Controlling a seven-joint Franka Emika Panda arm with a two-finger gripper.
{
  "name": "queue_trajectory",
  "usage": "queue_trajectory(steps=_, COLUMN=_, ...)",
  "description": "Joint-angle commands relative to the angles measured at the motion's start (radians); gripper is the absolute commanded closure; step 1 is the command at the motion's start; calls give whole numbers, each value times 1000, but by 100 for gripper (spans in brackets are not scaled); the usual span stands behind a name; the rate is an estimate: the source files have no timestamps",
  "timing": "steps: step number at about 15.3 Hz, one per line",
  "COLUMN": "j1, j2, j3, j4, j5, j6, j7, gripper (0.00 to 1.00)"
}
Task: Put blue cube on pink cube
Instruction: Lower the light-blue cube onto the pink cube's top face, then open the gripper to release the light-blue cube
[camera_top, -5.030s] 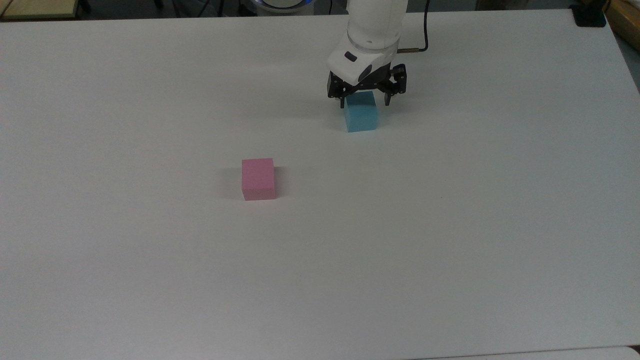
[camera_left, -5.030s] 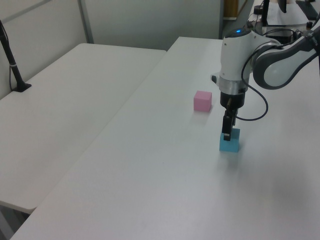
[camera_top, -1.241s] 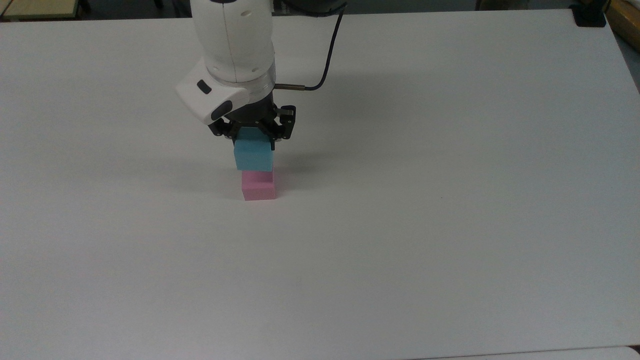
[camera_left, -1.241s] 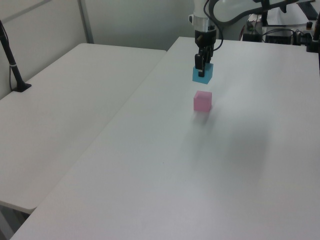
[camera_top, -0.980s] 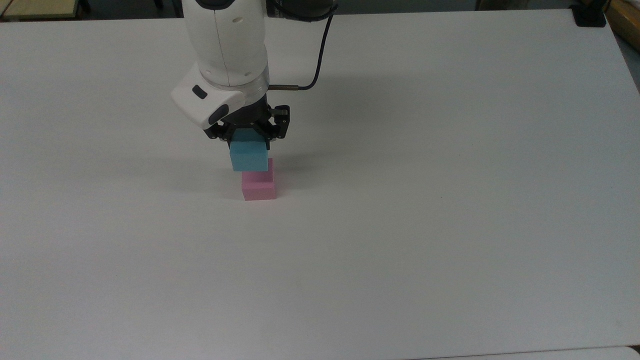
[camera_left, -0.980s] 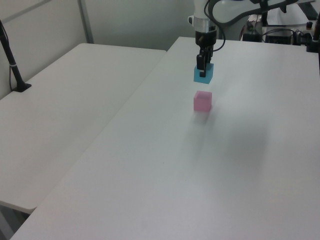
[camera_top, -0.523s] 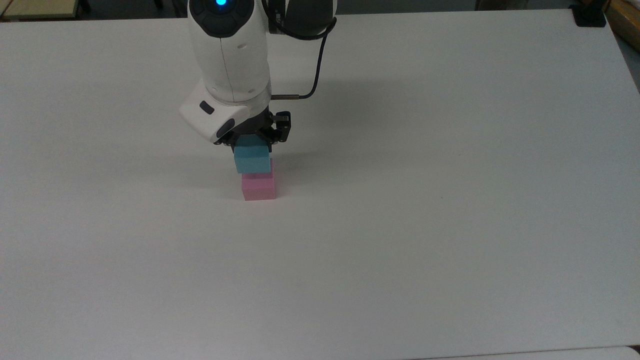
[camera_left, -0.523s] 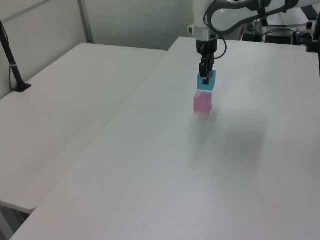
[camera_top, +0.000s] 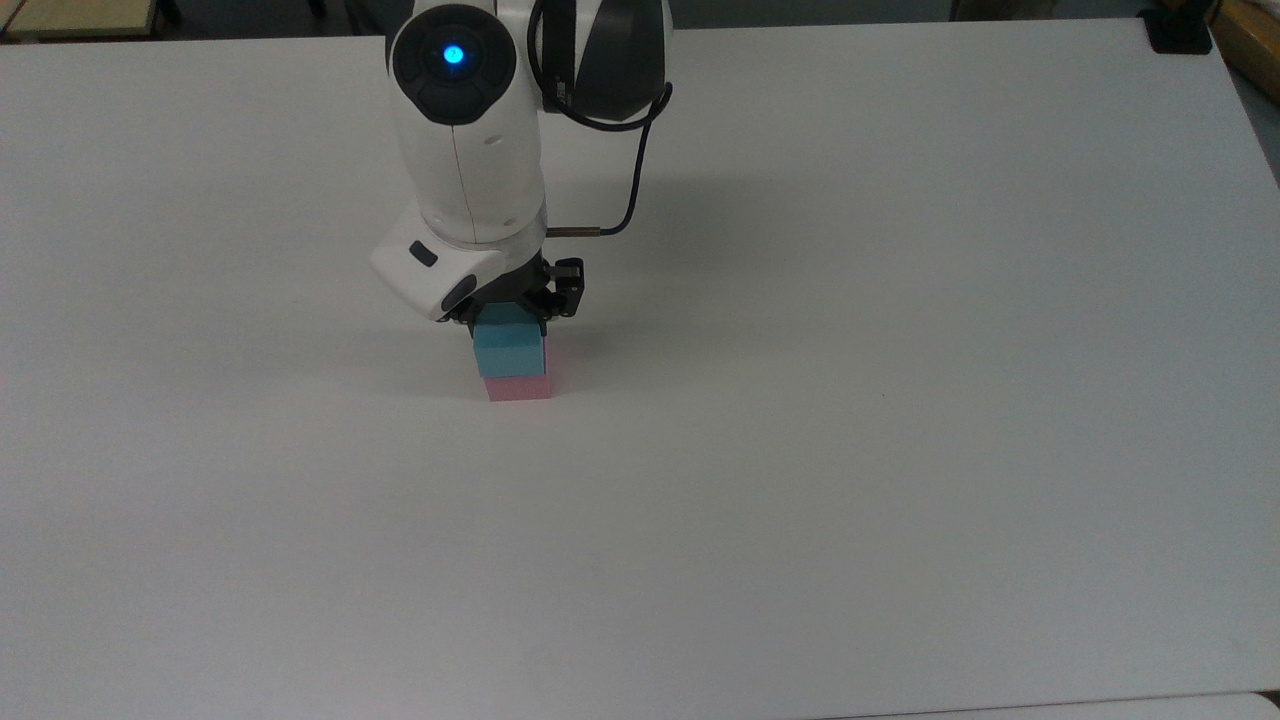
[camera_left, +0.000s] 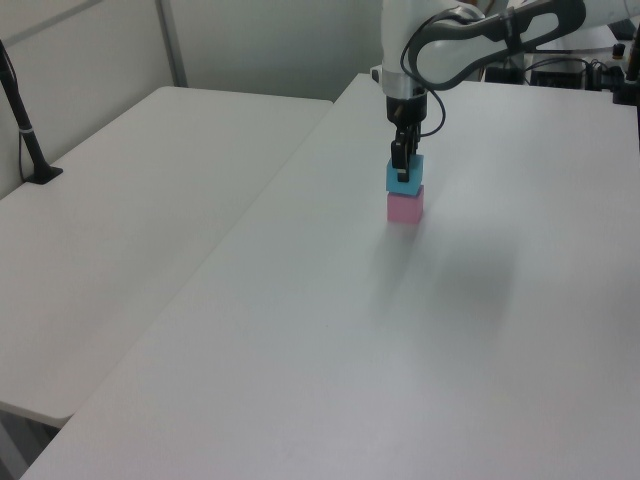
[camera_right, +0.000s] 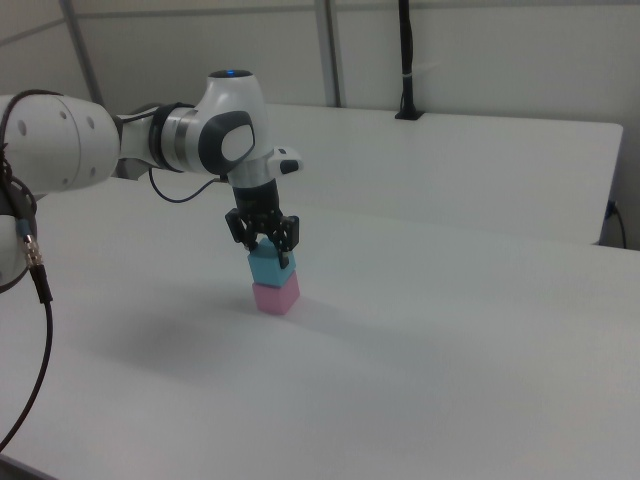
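The blue cube (camera_top: 509, 352) is now held just above the pink cube (camera_top: 518, 389), and the pair is nearly a short stack on the white surface (camera_top: 900, 450), left of centre in the top view and roughly mid-depth between the near and far edges. In the right view the blue cube (camera_right: 267, 266) is squarely over the pink cube (camera_right: 276, 296), their faces close to lined up, with no gap showing between them; the left view tells the same, blue cube (camera_left: 404, 178) directly over pink cube (camera_left: 405, 208). The tool (camera_top: 512, 318) reaches straight down from the arm and is clamped on the blue cube, its dark fingers (camera_right: 284, 250) pressed against the cube's opposite sides, as the right view shows best. So the carrying and the lowering look nearly finished, and the main part of the task appears almost done: one cube is about to rest on the other. What is left, by my judgement, is the last bit of lowering, then the release: the fingers must part and the tool must rise clear without dragging the blue cube sideways or tipping it off. Since the stack will be narrow and both cubes look light, a straight upward retreat seems the safest way to leave it standing.
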Motion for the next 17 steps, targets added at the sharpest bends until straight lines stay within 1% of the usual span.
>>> queue_trajectory(steps=1, j1=10, j2=5, j3=-3, j4=-16, j5=1, j6=34, j7=16, gripper=64)
queue_trajectory(steps=3, j1=9, j2=4, j3=-2, j4=-14, j5=11, j6=31, j7=18, gripper=64)
queue_trajectory(steps=4, j1=7, j2=4, j3=-3, j4=-14, j5=39, j6=31, j7=19, gripper=63)
queue_trajectory(steps=5, j1=7, j2=4, j3=-3, j4=-16, j5=42, j6=29, j7=19, gripper=60)
queue_trajectory(steps=6, j1=7, j2=4, j3=-3, j4=-17, j5=40, j6=29, j7=18, gripper=45)
queue_trajectory(steps=7, j1=7, j2=4, j3=-3, j4=-17, j5=40, j6=29, j7=18, gripper=4)
queue_trajectory(steps=8, j1=5, j2=4, j3=-3, j4=-17, j5=40, j6=25, j7=16, gripper=0)
queue_trajectory(steps=12, j1=-4, j2=-27, j3=-5, j4=-16, j5=40, j6=-14, j7=7, gripper=0)
queue_trajectory(steps=17, j1=-8, j2=-111, j3=-6, j4=-5, j5=40, j6=-107, j7=5, gripper=0)
